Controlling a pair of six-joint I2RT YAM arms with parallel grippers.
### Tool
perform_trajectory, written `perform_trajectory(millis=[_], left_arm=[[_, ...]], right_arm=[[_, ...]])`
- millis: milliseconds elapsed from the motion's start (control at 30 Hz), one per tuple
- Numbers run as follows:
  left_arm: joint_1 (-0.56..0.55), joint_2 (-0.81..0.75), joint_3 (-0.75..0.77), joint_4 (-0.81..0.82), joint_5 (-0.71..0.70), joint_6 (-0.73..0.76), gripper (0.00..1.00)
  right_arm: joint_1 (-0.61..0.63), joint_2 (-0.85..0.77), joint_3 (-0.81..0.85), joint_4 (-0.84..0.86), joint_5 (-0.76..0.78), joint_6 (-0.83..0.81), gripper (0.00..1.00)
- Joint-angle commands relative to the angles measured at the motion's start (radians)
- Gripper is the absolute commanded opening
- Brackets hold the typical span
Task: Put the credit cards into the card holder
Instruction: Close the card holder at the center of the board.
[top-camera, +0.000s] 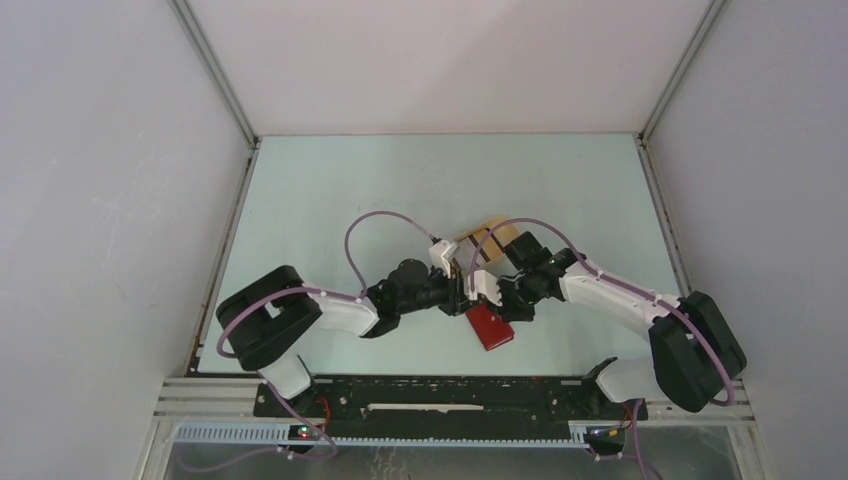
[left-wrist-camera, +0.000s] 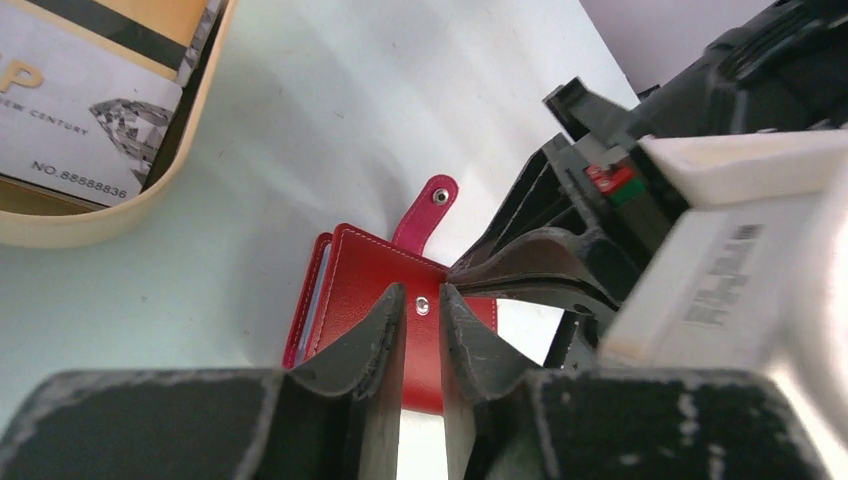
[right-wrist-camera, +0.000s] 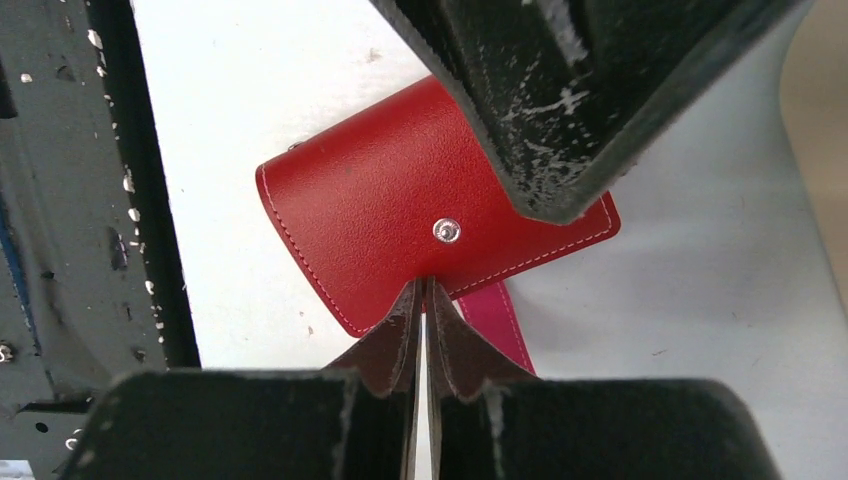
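Lying ahead-left of the left gripper (left-wrist-camera: 422, 298), credit cards (left-wrist-camera: 80, 110) sit in a beige tray (left-wrist-camera: 100, 228); that gripper's fingers are a narrow slit apart and empty, tips over the snap stud of the card holder (left-wrist-camera: 362, 272), which is folded shut with its tab (left-wrist-camera: 432, 205) unfastened. Right gripper (right-wrist-camera: 421, 290), fingers pressed together on nothing, noses at the cover's edge beside the tab. Step judged: opening the holder; next needs a fingertip under the cover while the other arm pins the back.

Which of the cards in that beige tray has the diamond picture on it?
The whitish-grey card lying against the rim of the tray, also printed with a number. The orange-yellow card beside it bears a dark stripe instead.
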Motion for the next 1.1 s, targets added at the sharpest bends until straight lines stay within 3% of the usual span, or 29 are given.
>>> perform_trajectory(millis=[0,500,633,700,800,1067], left_arm=[[0.007,0.072,0.013,0.109,0.042,-0.015,0.23],[-0.007,0.15,0.087,0.009,0.01,-0.008,0.18],[-0.015,0.155,0.102,-0.023,-0.005,0.003,0.17],[-0.017,0.156,0.106,-0.036,-0.012,0.005,0.18],[-0.02,0.16,0.116,-0.055,-0.022,0.009,0.17],[-0.031,0.164,0.133,-0.099,-0.049,0.018,0.16]], right_arm=[[0.005,-0.013,0.003,0.028,0.023,-0.036,0.1],[-0.129,-0.137,0.049,-0.064,-0.204,-0.012,0.19],[-0.187,-0.16,0.095,-0.102,-0.264,0.035,0.24],[-0.224,-0.188,0.1,-0.105,-0.287,0.059,0.32],[-0.266,-0.191,0.101,-0.097,-0.265,0.134,0.43],[-0.306,-0.012,0.162,-0.159,-0.112,0.237,0.45]])
